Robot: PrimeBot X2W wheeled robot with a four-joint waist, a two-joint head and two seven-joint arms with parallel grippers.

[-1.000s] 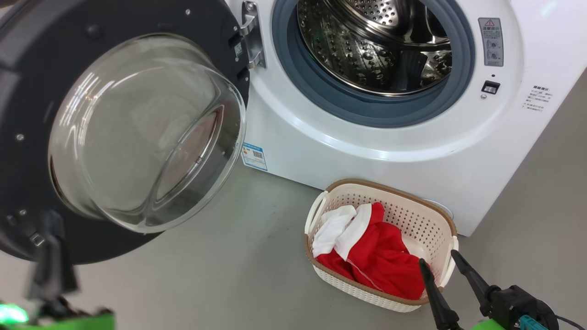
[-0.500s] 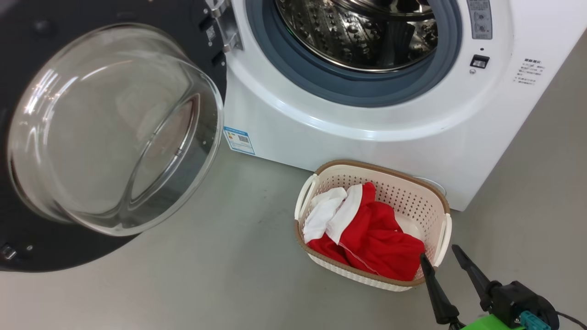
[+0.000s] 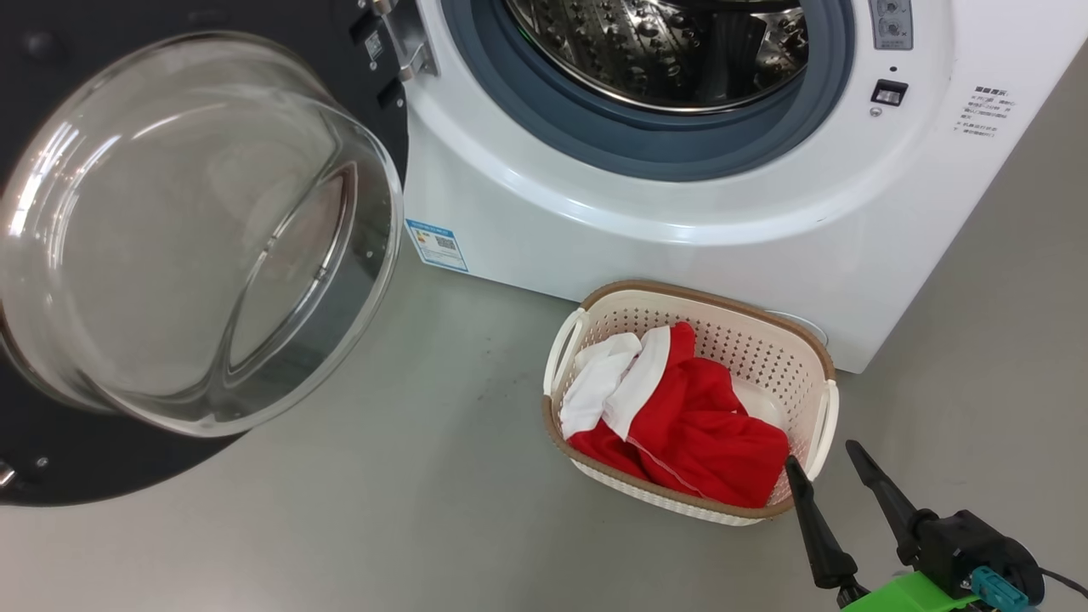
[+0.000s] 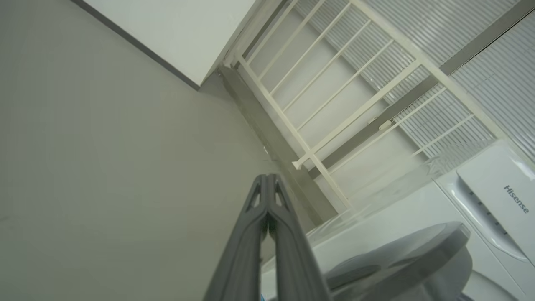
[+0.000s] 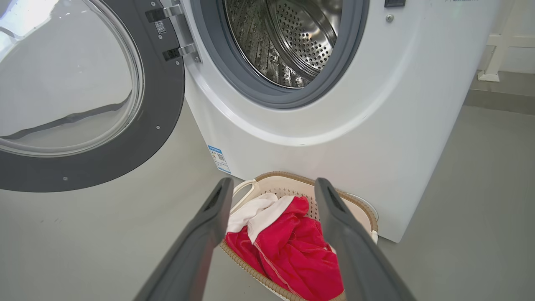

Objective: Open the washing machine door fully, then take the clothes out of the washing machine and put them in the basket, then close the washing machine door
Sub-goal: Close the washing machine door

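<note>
The washing machine (image 3: 680, 246) stands with its steel drum (image 3: 663, 42) showing no cloth inside. The washing machine door (image 3: 85, 467) hangs wide open at the left, glass bowl (image 3: 195, 229) bulging toward me. On the floor before the washer sits the basket (image 3: 705, 297), holding the red and white clothes (image 3: 697, 433). My right gripper (image 3: 822, 455) hovers open just beside the basket's near right corner, holding nothing. The right wrist view shows the right gripper (image 5: 274, 182) framing the clothes (image 5: 288, 246). My left gripper (image 4: 267, 177) is shut and empty.
Bare grey floor (image 3: 382, 510) spreads left of the basket and under the door. In the left wrist view a white railing (image 4: 317, 104) and a wall stand beyond the fingers, with the washer's top (image 4: 493, 196) at the lower right.
The head camera has shifted, so the whole picture slid up and left. The blurred left arm at the lower left has gone from the head view. The right gripper stays open by the basket.
</note>
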